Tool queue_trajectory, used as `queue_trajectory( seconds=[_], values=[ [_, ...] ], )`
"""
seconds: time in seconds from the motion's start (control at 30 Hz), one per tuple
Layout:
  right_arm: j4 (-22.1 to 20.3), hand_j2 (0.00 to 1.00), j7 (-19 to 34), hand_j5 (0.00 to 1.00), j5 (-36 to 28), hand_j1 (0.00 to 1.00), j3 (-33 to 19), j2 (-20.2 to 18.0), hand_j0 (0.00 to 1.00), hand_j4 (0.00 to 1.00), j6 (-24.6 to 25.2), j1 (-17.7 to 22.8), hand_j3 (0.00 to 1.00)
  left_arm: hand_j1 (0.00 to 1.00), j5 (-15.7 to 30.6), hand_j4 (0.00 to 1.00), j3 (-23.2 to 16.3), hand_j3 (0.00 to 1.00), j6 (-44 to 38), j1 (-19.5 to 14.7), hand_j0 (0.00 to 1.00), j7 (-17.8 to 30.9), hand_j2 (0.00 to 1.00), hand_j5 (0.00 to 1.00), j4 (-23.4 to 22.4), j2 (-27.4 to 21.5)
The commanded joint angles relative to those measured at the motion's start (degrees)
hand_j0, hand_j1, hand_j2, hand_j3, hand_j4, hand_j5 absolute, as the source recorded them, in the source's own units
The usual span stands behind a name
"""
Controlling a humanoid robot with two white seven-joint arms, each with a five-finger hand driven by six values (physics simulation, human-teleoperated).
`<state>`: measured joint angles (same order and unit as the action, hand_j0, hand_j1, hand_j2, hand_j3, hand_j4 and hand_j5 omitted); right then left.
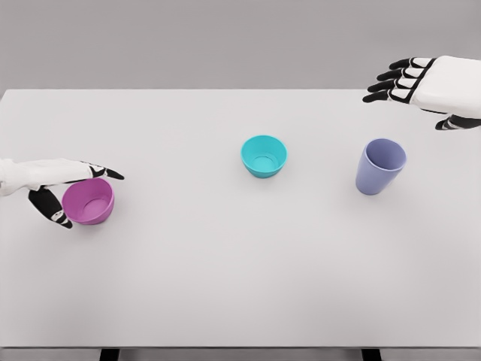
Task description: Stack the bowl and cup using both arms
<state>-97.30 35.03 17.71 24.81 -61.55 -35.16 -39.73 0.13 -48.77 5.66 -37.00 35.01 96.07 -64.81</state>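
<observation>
Head view: the left hand (64,188) sits at nine o'clock with thumb and fingers cupped around the smooth magenta bowl (88,201), so the grasp looks under way; whether they press it I cannot tell. Lifting it toward the glossy teal bowl (264,156) at centre seems next, while the right hand (428,86), fingers loosely spread and empty, hovers at two o'clock above the tapered lavender cup (380,166) on the matte white table (225,286).

A pink bowl (89,201) is sitting upright near the worktop's left edge, a teal bowl (264,156) mid-worktop, a lavender cup (380,166) standing rightward.
</observation>
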Motion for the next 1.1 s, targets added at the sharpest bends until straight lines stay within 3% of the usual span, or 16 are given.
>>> queue_trajectory(
  seconds=[0.0,0.77,0.97,1.07],
  values=[
    [0.0,1.0,0.0,1.0,-0.2,1.0,0.0,-0.1,1.0,1.0,0.2,0.0,1.0,1.0,-0.7,1.0,0.0,1.0,0.0,0.0,1.0,0.0,1.0,1.0,-0.1,0.3],
    [0.0,1.0,0.0,1.0,-0.2,1.0,0.0,-0.1,1.0,1.0,0.2,0.0,1.0,0.99,-3.7,0.99,-0.8,0.99,0.0,0.6,0.99,0.0,0.99,0.99,-1.7,2.4],
    [0.0,1.0,0.0,1.0,-0.2,1.0,0.0,-0.2,1.0,1.0,0.2,0.0,1.0,0.76,-3.8,0.76,-0.8,0.76,0.0,0.6,0.76,0.0,0.76,0.76,-1.7,2.3],
    [0.1,1.0,0.0,1.0,-0.2,1.0,0.0,-0.2,1.0,1.0,0.2,0.0,1.0,0.73,-3.7,0.73,-0.7,0.73,0.0,0.6,0.73,0.0,0.73,0.73,-1.7,2.3]
  ],
)
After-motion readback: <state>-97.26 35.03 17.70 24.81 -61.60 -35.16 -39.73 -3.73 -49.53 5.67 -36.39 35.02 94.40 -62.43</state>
